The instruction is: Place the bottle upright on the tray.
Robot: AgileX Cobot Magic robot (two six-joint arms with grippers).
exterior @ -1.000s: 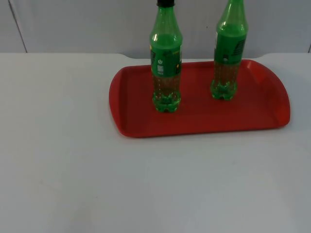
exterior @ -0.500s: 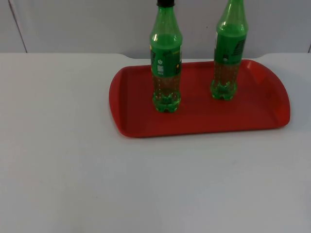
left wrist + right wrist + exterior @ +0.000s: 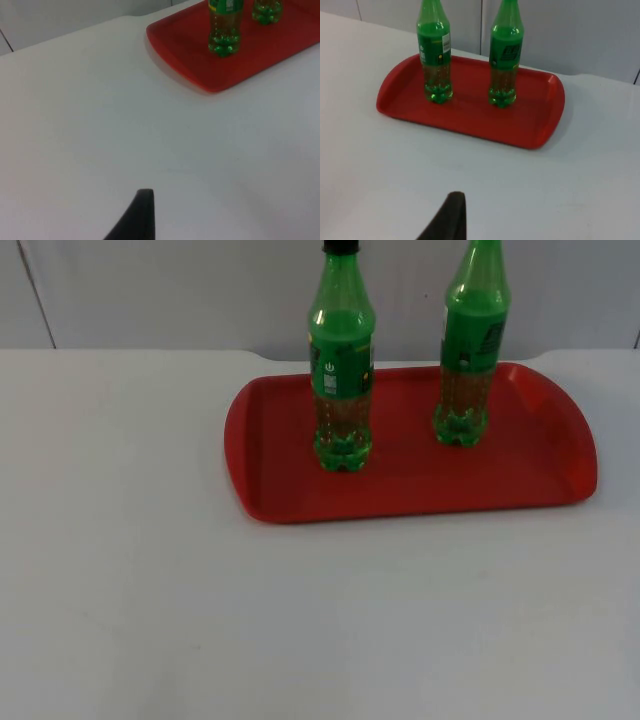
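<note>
1. We are seeing two green bottles (image 3: 343, 370) (image 3: 468, 350) standing upright on the red tray (image 3: 520, 475) near the table's (image 3: 150, 570) far edge.
2. Their green labels are unreadable.
3. Both grippers are waiting back over the table; they are empty, but we cannot tell whether they are open or closed.

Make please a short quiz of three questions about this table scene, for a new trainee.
1. True or false: both green bottles stand upright on the red tray.
2. Which bottle shows a black cap in the top view: A) left bottle B) right bottle?
3. Fill in: the tray rests on the white ____.

Key: 1 true. 2 A. 3 table.
</note>
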